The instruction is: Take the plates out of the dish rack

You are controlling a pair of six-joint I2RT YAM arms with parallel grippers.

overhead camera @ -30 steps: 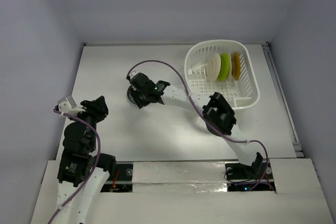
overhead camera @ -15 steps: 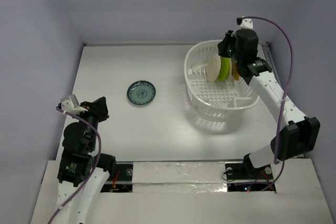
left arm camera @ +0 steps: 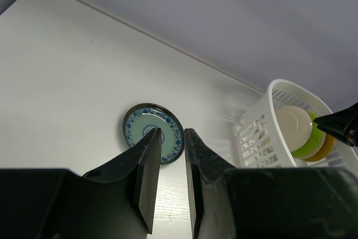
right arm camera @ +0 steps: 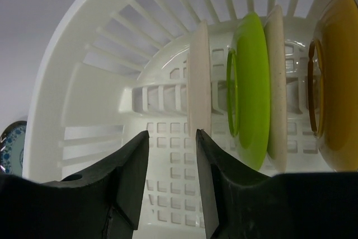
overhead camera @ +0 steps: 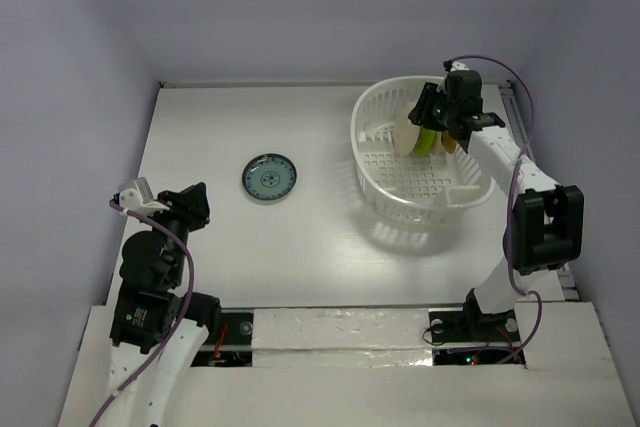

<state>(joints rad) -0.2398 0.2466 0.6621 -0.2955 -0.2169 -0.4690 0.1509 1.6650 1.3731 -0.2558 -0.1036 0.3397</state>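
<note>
In the dish rack (overhead camera: 362,147) stand four plates (right arm camera: 251,82), one teal plate (overhead camera: 269,177) outside; left end effector (left arm camera: 172,134), right end effector (right arm camera: 171,135) parted, empty.

Bright, even overhead light, soft shadow beside the dish rack (overhead camera: 365,152) — all views sharp

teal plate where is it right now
In the top view the teal plate lies flat on the table, left of centre. It sits well apart from the dish rack, which is to its right.
</note>
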